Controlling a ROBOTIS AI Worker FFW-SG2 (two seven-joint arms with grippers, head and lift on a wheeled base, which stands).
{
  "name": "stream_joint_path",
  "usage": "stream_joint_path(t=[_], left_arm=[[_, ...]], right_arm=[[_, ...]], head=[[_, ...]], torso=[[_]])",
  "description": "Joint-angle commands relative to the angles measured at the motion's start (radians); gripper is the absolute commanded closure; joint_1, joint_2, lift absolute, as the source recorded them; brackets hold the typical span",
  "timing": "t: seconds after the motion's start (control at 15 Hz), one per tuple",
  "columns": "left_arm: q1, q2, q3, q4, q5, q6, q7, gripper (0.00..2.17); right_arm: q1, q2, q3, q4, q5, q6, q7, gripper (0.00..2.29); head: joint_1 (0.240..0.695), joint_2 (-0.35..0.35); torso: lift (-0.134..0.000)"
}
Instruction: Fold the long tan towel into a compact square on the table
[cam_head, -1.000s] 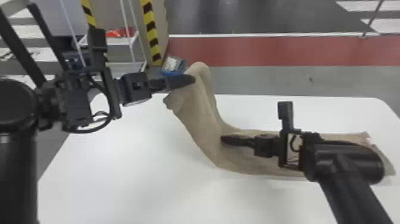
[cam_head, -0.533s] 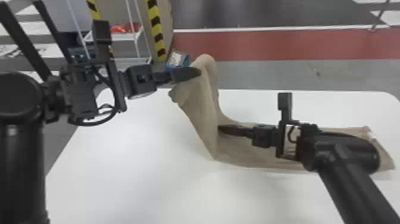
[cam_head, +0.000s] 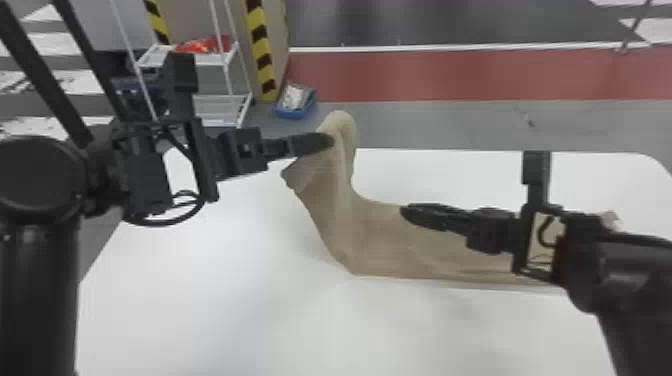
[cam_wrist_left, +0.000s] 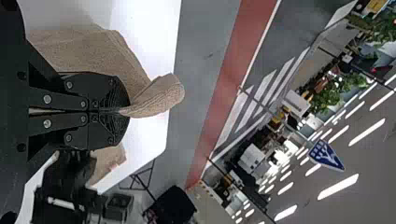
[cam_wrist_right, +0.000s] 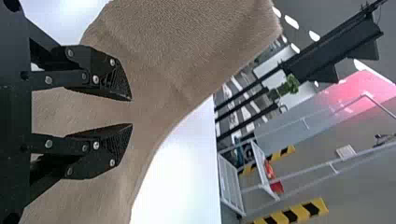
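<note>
My left gripper (cam_head: 327, 142) is shut on the tan towel (cam_head: 385, 235) and holds its left end raised above the table. In the left wrist view the gripper (cam_wrist_left: 126, 111) pinches the towel (cam_wrist_left: 154, 98), whose end droops past the fingertips. The rest of the towel lies stretched out toward the table's right side. My right gripper (cam_head: 405, 211) is over the flat part, just right of where the towel bends upward. In the right wrist view the gripper (cam_wrist_right: 132, 112) stands open, its fingers apart with towel (cam_wrist_right: 187, 51) behind them and nothing between them.
The white table (cam_head: 210, 310) extends in front of and left of the towel. Beyond its back edge, a blue box (cam_head: 296, 102) sits on the floor beside a yellow-black striped post (cam_head: 260, 47) and a white rack (cam_head: 220, 100).
The raised towel end and left gripper have shifted slightly down in the head view. My right gripper, over the towel, has parted from the upright fold, which was close to its fingertips.
</note>
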Motion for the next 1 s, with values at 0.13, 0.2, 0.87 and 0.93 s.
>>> stream_joint_path(t=[0.13, 0.2, 0.87, 0.93], left_arm=[[0.001, -0.076, -0.167, -0.028, -0.146, -0.027, 0.065, 1.79], [0.001, -0.098, -0.221, -0.028, -0.186, -0.064, 0.088, 1.79], [-0.001, -0.231, -0.621, 0.173, -0.450, -0.457, 0.256, 1.79], [-0.001, -0.231, -0.634, 0.181, -0.450, -0.454, 0.263, 1.79]], right_arm=[[0.072, -0.105, -0.270, -0.141, 0.071, 0.023, 0.003, 0.05], [0.076, -0.127, -0.333, -0.138, 0.062, -0.001, 0.003, 0.05], [0.185, -0.220, -0.547, -0.052, -0.015, -0.192, 0.007, 0.07], [0.187, -0.220, -0.552, -0.046, -0.015, -0.198, 0.007, 0.07]], head=[[0.695, -0.037], [0.695, -0.087], [0.673, -0.350], [0.676, -0.350]], torso=[[-0.124], [-0.124], [-0.124], [-0.124]])
